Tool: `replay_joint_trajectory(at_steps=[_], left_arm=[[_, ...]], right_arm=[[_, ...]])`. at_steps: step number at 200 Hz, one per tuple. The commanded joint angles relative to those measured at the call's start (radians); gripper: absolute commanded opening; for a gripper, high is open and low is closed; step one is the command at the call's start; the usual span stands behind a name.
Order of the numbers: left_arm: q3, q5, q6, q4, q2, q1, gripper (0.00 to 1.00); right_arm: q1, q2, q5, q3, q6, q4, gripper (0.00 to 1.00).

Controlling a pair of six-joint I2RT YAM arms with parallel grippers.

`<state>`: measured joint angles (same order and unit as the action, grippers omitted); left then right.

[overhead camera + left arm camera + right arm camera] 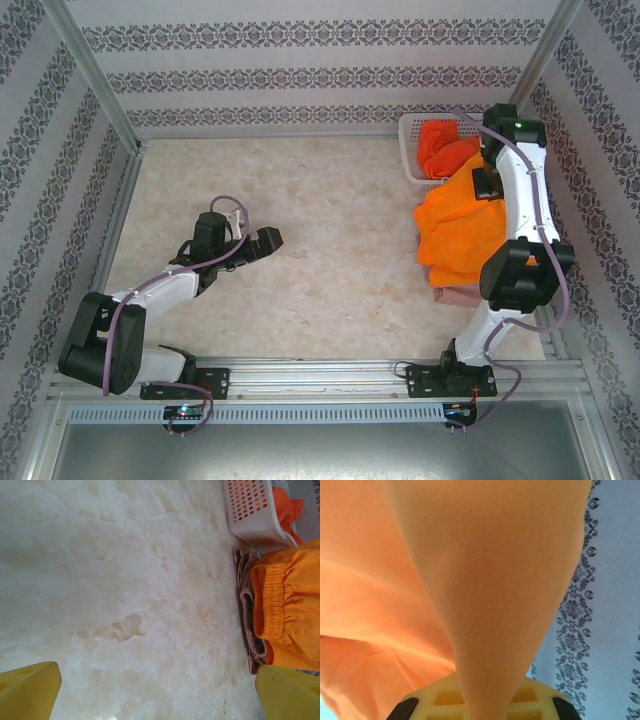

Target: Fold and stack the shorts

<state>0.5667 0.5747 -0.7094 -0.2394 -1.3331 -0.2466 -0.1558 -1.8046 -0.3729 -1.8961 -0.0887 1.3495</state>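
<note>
Two stacked: orange shorts (455,228) over pink shorts (458,296), R gripper (484,193) clamped on the orange; L gripper (272,238) jaws apart above table (330,190).

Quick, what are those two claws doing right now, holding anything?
Left gripper: open, holding nothing.
Right gripper: shut on the soft orange cloth shorts.

Orange shorts (462,232): crumpled heap at the right side of the counter (320,280), gathered elastic waistband (272,602) showing, one fold stretched taut. Dusty pink shorts (455,296): flattened beneath the orange pair, near edge poking out. Red-orange shorts (440,145): bunched in the white mesh basket (407,150), far right corner.
</note>
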Motion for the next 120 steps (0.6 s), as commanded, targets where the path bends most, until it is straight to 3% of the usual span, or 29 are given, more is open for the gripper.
replay_joint_trajectory(at_steps=[1,22,46,54,62,67,85,107,120], left_arm=[[-0.007,0.007,0.021,-0.005,0.011,0.010,1.00],[-0.005,0.006,0.022,-0.003,0.010,0.010,1.00],[-0.008,0.004,0.022,0.003,0.018,0.010,1.00],[-0.010,-0.002,0.022,0.007,0.028,0.010,1.00],[-0.012,-0.008,0.024,0.014,0.039,0.010,1.00],[-0.012,-0.011,0.025,0.019,0.046,0.011,1.00],[-0.016,-0.028,0.028,0.029,0.067,0.011,1.00],[-0.018,-0.040,0.023,0.022,0.075,0.011,1.00],[-0.021,-0.041,0.017,0.011,0.073,0.012,1.00]], right_arm=[[-0.030,-0.011,-0.092,0.054,-0.034,-0.082,0.03],[-0.063,-0.032,-0.133,0.087,-0.028,-0.109,0.08],[-0.111,-0.076,-0.188,0.060,0.026,-0.078,0.28],[-0.131,-0.082,-0.169,0.026,0.070,-0.049,0.50],[-0.149,-0.079,-0.126,-0.001,0.110,-0.031,0.82],[-0.157,-0.068,-0.094,-0.009,0.129,-0.029,0.96],[-0.180,-0.004,0.111,-0.007,0.183,-0.065,0.98],[-0.181,0.104,0.553,0.075,0.243,-0.214,0.98],[-0.157,0.149,0.715,0.145,0.307,-0.337,0.98]])
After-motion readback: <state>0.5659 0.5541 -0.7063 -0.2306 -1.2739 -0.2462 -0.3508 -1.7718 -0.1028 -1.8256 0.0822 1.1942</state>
